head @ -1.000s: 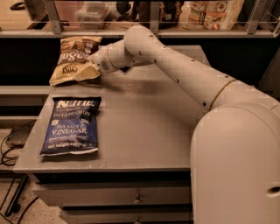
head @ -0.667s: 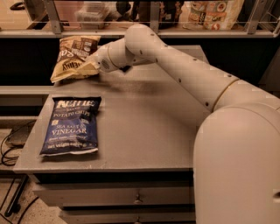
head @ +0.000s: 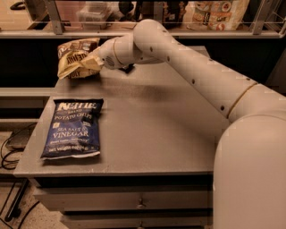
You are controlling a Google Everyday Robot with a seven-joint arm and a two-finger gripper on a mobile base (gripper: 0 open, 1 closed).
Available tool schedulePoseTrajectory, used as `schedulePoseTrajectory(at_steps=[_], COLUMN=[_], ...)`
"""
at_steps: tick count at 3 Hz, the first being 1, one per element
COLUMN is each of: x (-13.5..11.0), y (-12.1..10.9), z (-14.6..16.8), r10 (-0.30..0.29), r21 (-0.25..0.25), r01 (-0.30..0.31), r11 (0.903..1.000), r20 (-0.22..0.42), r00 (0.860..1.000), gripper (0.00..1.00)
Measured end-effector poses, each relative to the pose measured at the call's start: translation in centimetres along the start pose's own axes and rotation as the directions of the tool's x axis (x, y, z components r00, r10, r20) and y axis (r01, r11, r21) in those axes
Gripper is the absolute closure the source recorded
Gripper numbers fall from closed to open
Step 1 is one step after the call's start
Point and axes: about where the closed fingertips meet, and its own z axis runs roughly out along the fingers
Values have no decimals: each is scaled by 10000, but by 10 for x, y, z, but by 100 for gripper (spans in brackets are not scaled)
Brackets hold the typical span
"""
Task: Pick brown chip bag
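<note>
The brown chip bag [head: 73, 56] is crinkled, dark brown with white lettering on top and tan below. It hangs tilted above the far left corner of the grey table [head: 147, 116]. My gripper [head: 92, 61] is shut on the bag's right edge and holds it off the surface. The white arm reaches in from the right across the back of the table.
A blue Kettle sea salt and vinegar bag [head: 72, 128] lies flat on the table's left front part. A small dark item [head: 128, 68] lies under the arm's wrist. A shelf with packages [head: 214, 13] runs behind the table. Cables [head: 11, 152] lie on the floor at left.
The gripper has lifted the brown chip bag slightly higher above the table's far left corner. The blue bag has not moved.
</note>
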Motion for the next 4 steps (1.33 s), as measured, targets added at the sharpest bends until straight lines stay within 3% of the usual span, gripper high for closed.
schedulePoseTrajectory(at_steps=[1,2,3,4], x=[-38,-79,-126,-164], y=[7,14,18,22], z=[-39,-91,-148,-195], r10=[-810,-1922,-3166,-4139], r21=[25,217,703,1105], r01=[810,1916,3154,4123], r11=[9967,9812,9463,9043], r20=[316,285,54,-88], r00=[9962,9809,9486,9103], gripper=[100,100,100,100])
